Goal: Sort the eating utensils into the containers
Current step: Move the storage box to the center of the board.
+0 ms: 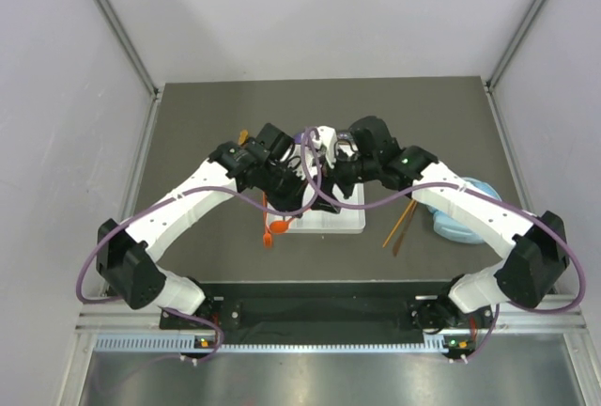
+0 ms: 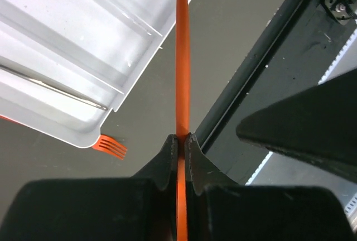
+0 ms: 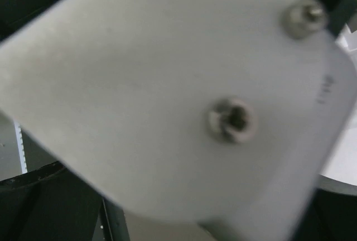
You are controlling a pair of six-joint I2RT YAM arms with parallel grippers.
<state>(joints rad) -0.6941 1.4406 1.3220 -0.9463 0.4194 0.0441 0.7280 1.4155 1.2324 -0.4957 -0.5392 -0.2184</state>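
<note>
- An orange utensil (image 2: 181,57) is clamped in the left end effector (image 2: 179,140), beside the tray (image 2: 67,57) in the middle of the table (image 1: 207,143).
- The right end effector (image 1: 340,163) is open.
- A fork (image 2: 110,146) and sticks (image 1: 402,218) are left outside.

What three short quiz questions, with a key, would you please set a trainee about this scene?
1. True or false: the left hand is empty.
2. The orange fork is: A in a compartment of the white tray; B on the table, tines poking out at the tray's edge; C clamped in the left hand.
3. Name the light-blue thing lying right of the tray in the top view.
Key: 1 false, it is shut on an orange utensil. 2 B. 3 the bowl.
</note>
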